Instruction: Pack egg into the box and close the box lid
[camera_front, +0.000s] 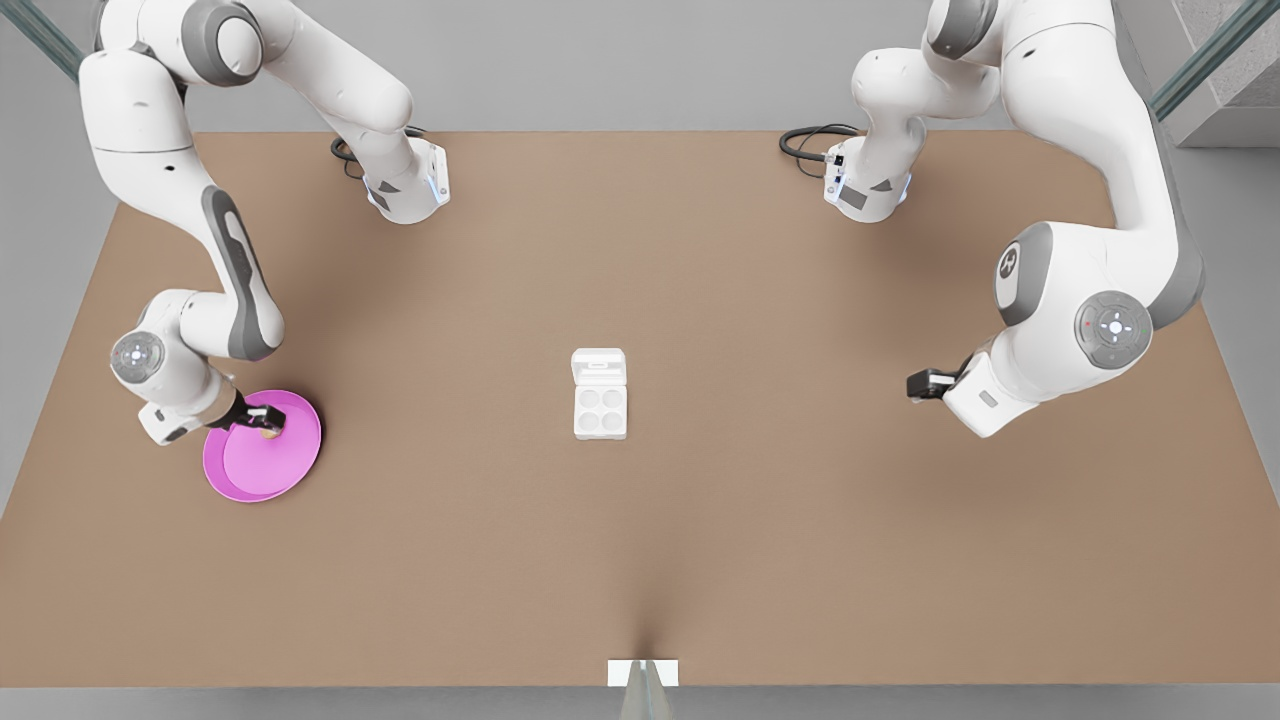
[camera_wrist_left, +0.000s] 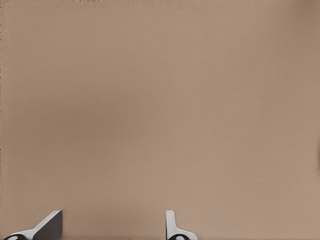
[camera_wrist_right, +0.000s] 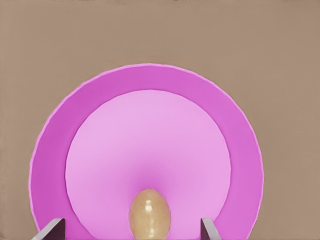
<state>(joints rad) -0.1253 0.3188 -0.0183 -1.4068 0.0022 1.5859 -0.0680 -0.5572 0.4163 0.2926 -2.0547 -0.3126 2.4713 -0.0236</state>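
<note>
- The egg (camera_wrist_right: 149, 213) is a smooth, glossy tan-brown oval, lying on the pink plate (camera_wrist_right: 90, 125) at the front view's left.
- The right gripper (camera_front: 262, 424) hangs over the plate with its fingers spread, 1 on each side of the egg, not clamped on it.
- The box (camera_front: 600, 409) sits mid-table, white, 4 round cups bare, the box lid (camera_front: 599, 365) swung back flat.
- The left gripper (camera_front: 925, 383) waits above bare table (camera_wrist_left: 160, 110), fingers parted, well apart from the box.

The right tool (camera_front: 268, 424) is hovering over the egg (camera_front: 270, 432) on the pink plate (camera_front: 290, 470); the box (camera_front: 600, 410) is lying open mid-counter (camera_front: 640, 560), while the left tool (camera_front: 918, 385) is waiting.
</note>
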